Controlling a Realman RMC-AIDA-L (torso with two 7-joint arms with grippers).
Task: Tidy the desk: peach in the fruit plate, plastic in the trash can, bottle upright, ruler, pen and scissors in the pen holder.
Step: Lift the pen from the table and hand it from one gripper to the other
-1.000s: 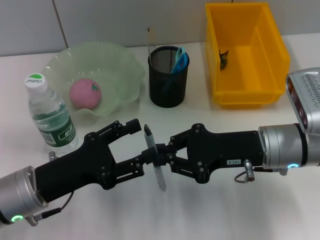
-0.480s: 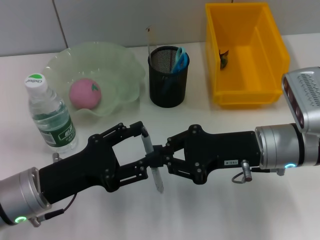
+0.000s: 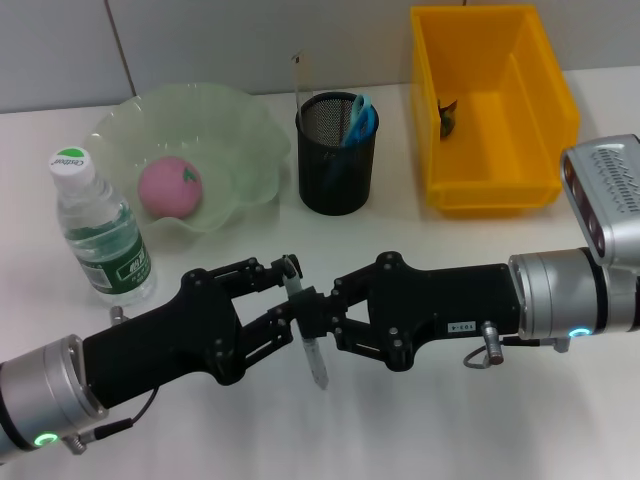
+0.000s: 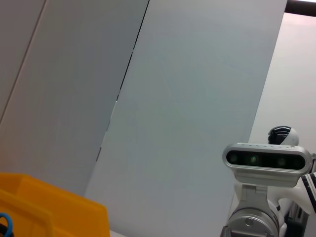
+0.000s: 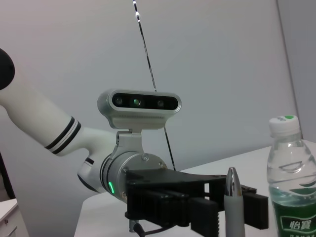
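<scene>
Pen handover, mid-tabletop, above the surface.

Right gripper (image 3: 318, 322) is clamped on the pen (image 3: 306, 325), held near upright toward the tabletop's front edge. Left gripper (image 3: 288, 298) has its fingers around the pen's upper part, still mostly open; firm contact can't be confirmed. Pen holder (image 3: 337, 152) stands near the back edge, scissors (image 3: 359, 118) already in it. Next, as I judge it: left grips fully, right lets go, then the pen goes to the holder.
</scene>
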